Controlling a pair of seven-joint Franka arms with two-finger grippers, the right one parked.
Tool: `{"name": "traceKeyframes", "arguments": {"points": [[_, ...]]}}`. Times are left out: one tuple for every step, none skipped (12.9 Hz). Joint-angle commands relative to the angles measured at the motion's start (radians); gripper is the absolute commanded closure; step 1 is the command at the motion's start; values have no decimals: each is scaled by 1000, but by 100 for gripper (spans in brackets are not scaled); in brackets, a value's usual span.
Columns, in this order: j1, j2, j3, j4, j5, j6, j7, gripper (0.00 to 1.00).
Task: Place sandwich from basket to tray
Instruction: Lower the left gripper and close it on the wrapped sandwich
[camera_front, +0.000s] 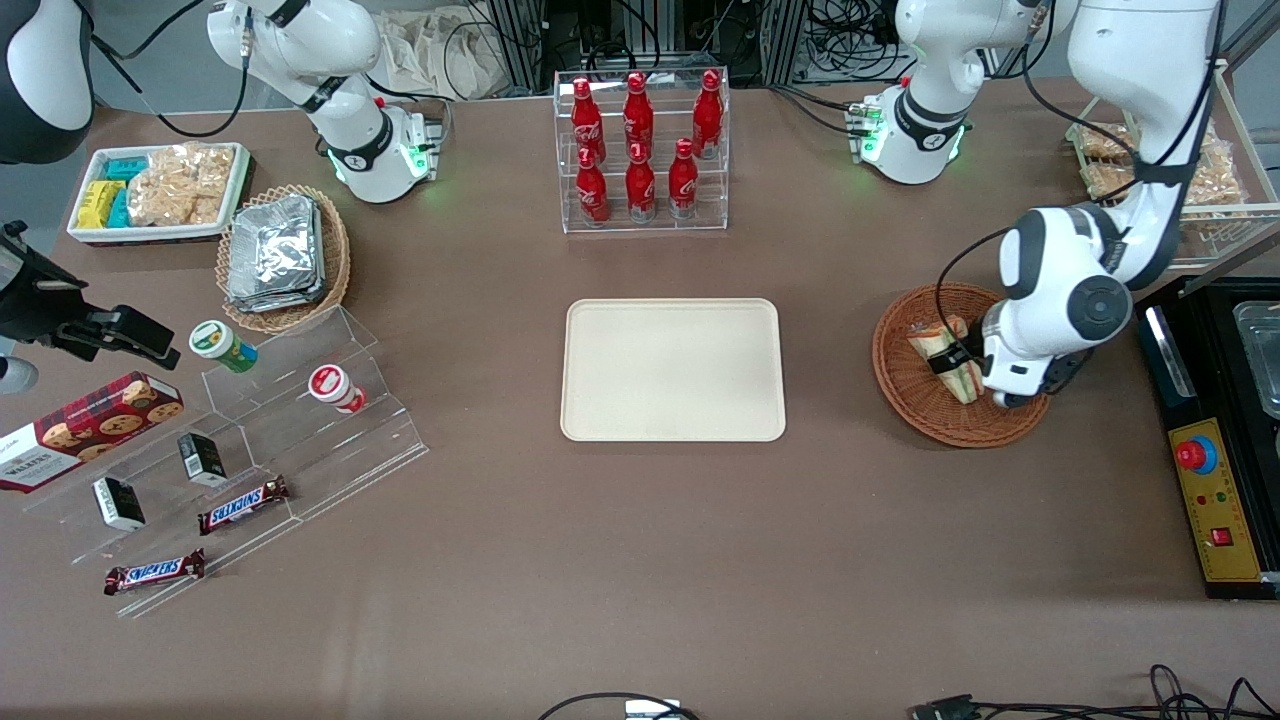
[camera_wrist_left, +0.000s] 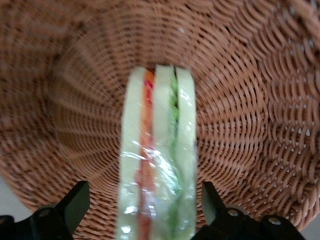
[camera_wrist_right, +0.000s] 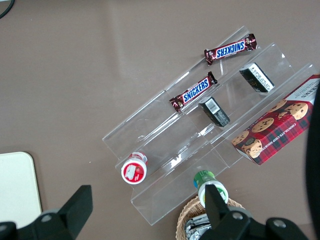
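Sandwich (camera_wrist_left: 157, 165) sits in the basket (camera_front: 900, 385). The hand (camera_front: 950, 362) is down in the basket, fingers (camera_wrist_left: 75, 202) apart, one on each side of it. I think grabbing comes next: squeeze, lift, then carry it to the tray (camera_front: 672, 369).

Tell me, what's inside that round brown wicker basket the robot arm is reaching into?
One wrapped sandwich lies in the basket, with the gripper lowered around it, a finger on each side, open. Bare wicker shows around it; the arm hides part of the basket in the front view.
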Motion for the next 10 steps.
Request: {"name": "traceKeyframes", "arguments": {"points": [[-22,0,-1,-7,11,25,-47,4],[-22,1,-1,-9,18,27,-46,7],[-22,1,-1,-9,24,27,-46,15],[-22,3,-1,-9,27,27,-46,42],[-22,5,-1,-9,40,27,-46,73],[-22,5,-1,-9,47,27,-46,92],[-22,6,-1,-9,49,25,-43,100],[-22,0,-1,-6,49,21,-37,100],[-22,-9,1,-3,49,7,-30,100],[-22,-35,-1,5,56,-31,-17,100]]}}
